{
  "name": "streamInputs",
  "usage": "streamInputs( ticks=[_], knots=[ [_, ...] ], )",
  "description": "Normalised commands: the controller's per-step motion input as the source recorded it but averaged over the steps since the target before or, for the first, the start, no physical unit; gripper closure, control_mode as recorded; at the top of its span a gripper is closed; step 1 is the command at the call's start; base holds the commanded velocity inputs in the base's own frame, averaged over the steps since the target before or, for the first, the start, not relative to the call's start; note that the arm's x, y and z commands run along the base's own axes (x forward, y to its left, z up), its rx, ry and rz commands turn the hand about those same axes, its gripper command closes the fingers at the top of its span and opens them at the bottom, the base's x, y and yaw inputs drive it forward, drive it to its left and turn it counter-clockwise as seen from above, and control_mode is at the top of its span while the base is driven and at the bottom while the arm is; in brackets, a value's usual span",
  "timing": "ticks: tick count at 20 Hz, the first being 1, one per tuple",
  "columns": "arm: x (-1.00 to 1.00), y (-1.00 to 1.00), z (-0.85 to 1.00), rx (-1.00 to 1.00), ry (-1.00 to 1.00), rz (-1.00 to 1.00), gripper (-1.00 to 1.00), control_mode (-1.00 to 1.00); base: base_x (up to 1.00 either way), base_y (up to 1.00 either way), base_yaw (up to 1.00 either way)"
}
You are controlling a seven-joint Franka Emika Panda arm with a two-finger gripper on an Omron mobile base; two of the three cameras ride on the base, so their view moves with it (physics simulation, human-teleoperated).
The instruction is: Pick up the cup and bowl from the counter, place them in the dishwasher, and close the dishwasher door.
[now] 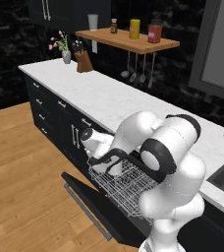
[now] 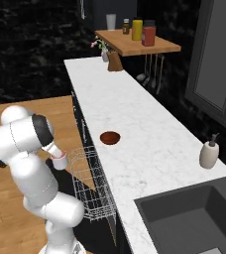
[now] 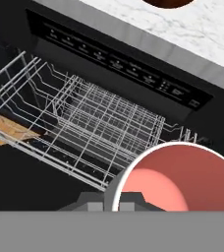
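My gripper is shut on the cup, a small grey-white cup with a red inside. It holds the cup upright, beside and slightly above the white wire rack pulled out of the dishwasher. In the hand view the rack lies beyond the cup. The reddish-brown bowl sits on the marble counter near its front edge, above the rack. The dishwasher door hangs open, dropped flat toward the floor. In the left base view my own arm hides only part of the gripper.
A soap dispenser and a dark sink are at the counter's near right. A wooden shelf with jars, hanging utensils and a knife block stand at the far end. Wooden floor lies left of the door.
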Motion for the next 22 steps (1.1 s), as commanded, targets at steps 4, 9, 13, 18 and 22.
streamInputs(
  ticks=[4, 9, 13, 18, 22],
  knots=[
    [0.35, -0.27, -0.4, 0.03, 0.04, -0.03, 1.0, -1.0, 0.0, 0.0, 0.0],
    [0.22, -0.13, -0.4, 0.11, 0.0, 0.0, 1.0, -1.0, 0.0, 0.0, 0.0],
    [0.26, -0.27, -0.35, 0.08, 0.0, 0.0, 1.0, -1.0, 0.0, 0.0, 0.0],
    [0.18, -0.29, -0.32, 0.02, -0.03, 0.0, 1.0, -1.0, 0.0, 0.0, 0.0],
    [0.29, -0.04, -0.43, 0.0, -0.11, 0.0, 1.0, -1.0, 0.0, 0.0, 0.0]
  ],
)
